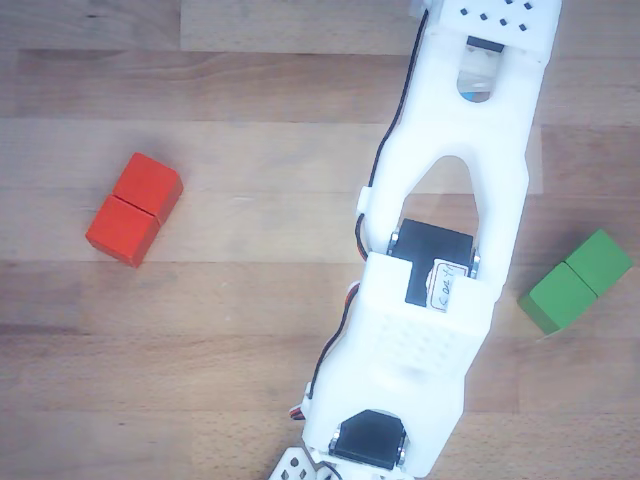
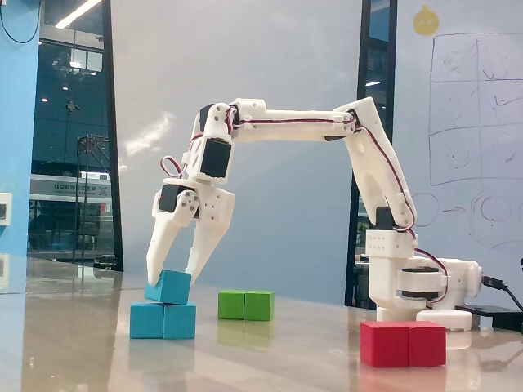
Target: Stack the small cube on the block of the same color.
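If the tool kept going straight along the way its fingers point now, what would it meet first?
The tool, shut on the small cube, points down and slightly left. The cube would press straight onto the blue block, which it already appears to touch; depth is unclear.

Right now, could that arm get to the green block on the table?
Probably yes: the green block stands free, between the base and the blue block it already reaches. But the gripper is shut on the small blue cube.
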{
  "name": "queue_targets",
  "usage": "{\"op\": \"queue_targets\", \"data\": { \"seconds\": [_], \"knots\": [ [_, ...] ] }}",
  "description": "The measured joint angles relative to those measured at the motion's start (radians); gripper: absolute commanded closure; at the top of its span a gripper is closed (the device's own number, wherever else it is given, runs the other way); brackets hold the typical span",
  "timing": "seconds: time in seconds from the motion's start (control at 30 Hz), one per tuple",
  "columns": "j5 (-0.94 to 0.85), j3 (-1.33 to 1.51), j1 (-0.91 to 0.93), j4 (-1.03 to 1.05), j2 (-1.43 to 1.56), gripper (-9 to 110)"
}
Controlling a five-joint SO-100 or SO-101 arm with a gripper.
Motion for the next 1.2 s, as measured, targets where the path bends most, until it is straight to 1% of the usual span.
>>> {"op": "queue_targets", "data": {
  "seconds": [0.17,0.33,0.83,1.2],
  "knots": [
    [0.0,0.0,0.0,0.0,0.0,85],
    [0.0,0.0,0.0,0.0,-0.015,78],
    [0.0,0.0,0.0,0.0,-0.025,78],
    [0.0,0.0,0.064,0.0,-0.025,78]
  ]
}}
